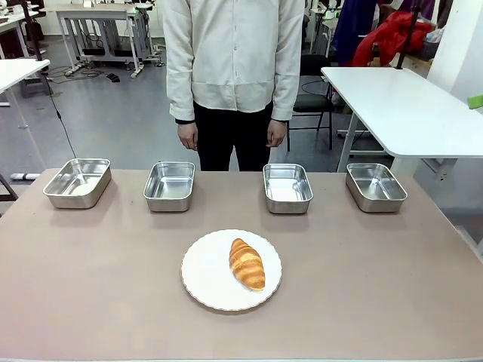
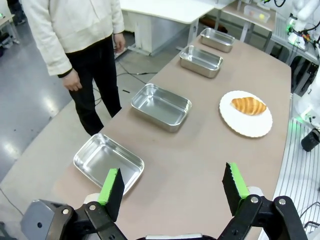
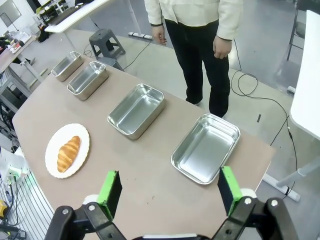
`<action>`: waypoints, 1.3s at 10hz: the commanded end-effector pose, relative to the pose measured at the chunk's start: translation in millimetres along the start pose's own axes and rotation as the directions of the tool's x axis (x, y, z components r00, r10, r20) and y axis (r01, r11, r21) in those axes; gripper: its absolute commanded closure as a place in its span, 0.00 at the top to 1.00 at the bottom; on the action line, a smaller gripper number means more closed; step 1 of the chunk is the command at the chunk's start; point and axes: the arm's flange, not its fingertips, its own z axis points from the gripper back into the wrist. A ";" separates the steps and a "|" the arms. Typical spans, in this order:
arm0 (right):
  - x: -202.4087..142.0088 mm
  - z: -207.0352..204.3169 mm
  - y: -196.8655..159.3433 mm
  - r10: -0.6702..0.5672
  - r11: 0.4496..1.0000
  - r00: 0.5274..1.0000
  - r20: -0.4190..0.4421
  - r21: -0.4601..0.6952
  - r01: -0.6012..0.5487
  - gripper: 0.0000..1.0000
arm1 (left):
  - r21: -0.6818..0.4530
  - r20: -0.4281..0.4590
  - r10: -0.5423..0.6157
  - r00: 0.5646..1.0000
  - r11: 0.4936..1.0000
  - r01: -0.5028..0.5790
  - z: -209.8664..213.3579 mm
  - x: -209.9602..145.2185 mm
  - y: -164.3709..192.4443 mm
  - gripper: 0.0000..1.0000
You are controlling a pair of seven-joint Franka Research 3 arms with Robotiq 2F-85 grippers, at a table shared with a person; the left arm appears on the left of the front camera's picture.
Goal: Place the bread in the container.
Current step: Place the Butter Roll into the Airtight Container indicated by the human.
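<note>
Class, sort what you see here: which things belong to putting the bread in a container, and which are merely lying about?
Job: croissant, four empty steel pans, left gripper, right gripper.
Lying about: white plate under the croissant, side table, stool.

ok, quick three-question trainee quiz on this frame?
1. How many shiny rectangular stainless-steel pans stand on the brown table?
2. True or false: the golden-brown ridged croissant lies in one of those pans.
3. The left gripper is: A open, B shut on the croissant, C shut on nothing.
Key: 1 four; 2 false, it lies on the round white scalloped plate; 3 A.
</note>
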 end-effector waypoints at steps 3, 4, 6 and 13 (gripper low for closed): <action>0.5 1.0 0.1 0.004 1.000 1.000 0.013 0.010 -0.004 1.00 | -0.006 0.015 -0.008 1.000 1.000 0.008 1.5 1.2 -1.0 1.00; 0.5 1.0 0.1 0.004 1.000 1.000 0.013 0.010 -0.004 1.00 | -0.006 0.015 -0.008 1.000 1.000 0.008 1.5 1.2 -1.0 1.00; 0.5 1.0 0.1 0.004 1.000 1.000 0.013 0.010 -0.004 1.00 | -0.006 0.015 -0.008 1.000 1.000 0.008 1.5 1.2 -1.0 1.00; 0.5 1.0 0.1 0.004 1.000 1.000 0.013 0.010 -0.004 1.00 | -0.006 0.015 -0.008 1.000 1.000 0.008 1.5 1.2 -1.0 1.00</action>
